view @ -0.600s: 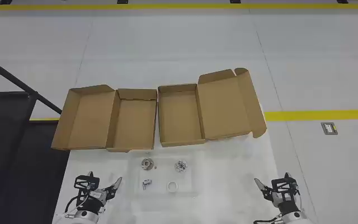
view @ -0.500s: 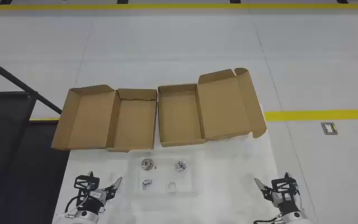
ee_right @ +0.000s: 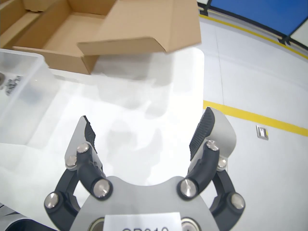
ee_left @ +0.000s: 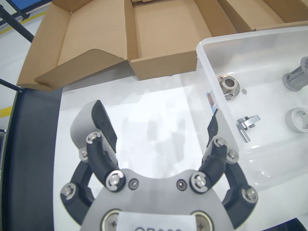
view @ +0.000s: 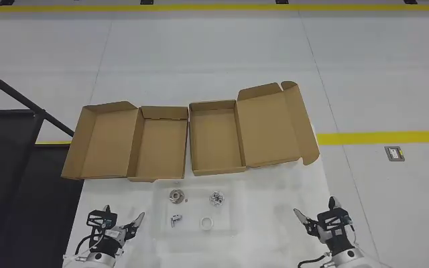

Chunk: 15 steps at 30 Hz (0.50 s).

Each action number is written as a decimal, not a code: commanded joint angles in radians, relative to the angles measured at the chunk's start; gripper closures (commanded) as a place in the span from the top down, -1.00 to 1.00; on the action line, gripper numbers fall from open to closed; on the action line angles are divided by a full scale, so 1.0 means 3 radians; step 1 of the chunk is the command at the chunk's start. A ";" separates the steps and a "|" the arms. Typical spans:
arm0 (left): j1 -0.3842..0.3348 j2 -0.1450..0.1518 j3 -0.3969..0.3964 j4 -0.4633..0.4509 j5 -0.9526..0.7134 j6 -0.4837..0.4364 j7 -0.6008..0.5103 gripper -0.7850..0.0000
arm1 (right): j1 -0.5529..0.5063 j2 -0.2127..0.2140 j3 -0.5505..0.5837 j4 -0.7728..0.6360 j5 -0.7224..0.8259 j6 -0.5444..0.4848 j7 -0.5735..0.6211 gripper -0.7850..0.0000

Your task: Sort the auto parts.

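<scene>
Pale grey floor point(view: 201, 60) with yellow lines point(view: 375, 138) and a small metal plate point(view: 395, 153). Blue panels point(ee_right: 252, 3) behind. White table point(view: 281, 194), black rail point(view: 33, 105) beside it.

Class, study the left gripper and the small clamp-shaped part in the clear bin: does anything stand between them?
Yes. The left gripper hangs open just outside the clear bin, so the bin's side wall stands between it and the clamp-shaped part. Nothing else visible does; the bin has no lid.

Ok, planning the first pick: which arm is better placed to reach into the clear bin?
Left, likely: the left gripper is open right beside the bin; the right gripper, also open, sits farther from it.
</scene>
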 commanded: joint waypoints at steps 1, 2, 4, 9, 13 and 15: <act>0.0016 0.0000 -0.0049 -0.0010 -0.0016 0.0004 0.0032 1.00 | 0.0028 0.0003 -0.0039 -0.0213 -0.0028 -0.0101 0.0117 1.00; 0.0018 0.0000 -0.0080 -0.0016 -0.0023 0.0012 0.0047 1.00 | 0.0055 0.0000 -0.0082 -0.0327 0.0051 -0.0163 0.0222 1.00; 0.0018 -0.0001 -0.0124 -0.0023 -0.0045 0.0018 0.0063 1.00 | 0.0155 0.0001 -0.0192 -0.0529 0.0061 -0.0299 0.0498 1.00; 0.0050 -0.0005 -0.0239 -0.0064 -0.0124 0.0015 0.0131 1.00 | 0.0538 -0.0030 -0.0670 -0.0733 0.0295 -0.0486 0.1114 1.00; 0.0067 -0.0008 -0.0279 -0.0069 -0.0174 0.0022 0.0115 1.00 | 0.0596 -0.0034 -0.0718 -0.0720 0.0286 -0.0478 0.1229 1.00; 0.0067 -0.0008 -0.0279 -0.0069 -0.0174 0.0022 0.0115 1.00 | 0.0596 -0.0034 -0.0718 -0.0720 0.0286 -0.0478 0.1229 1.00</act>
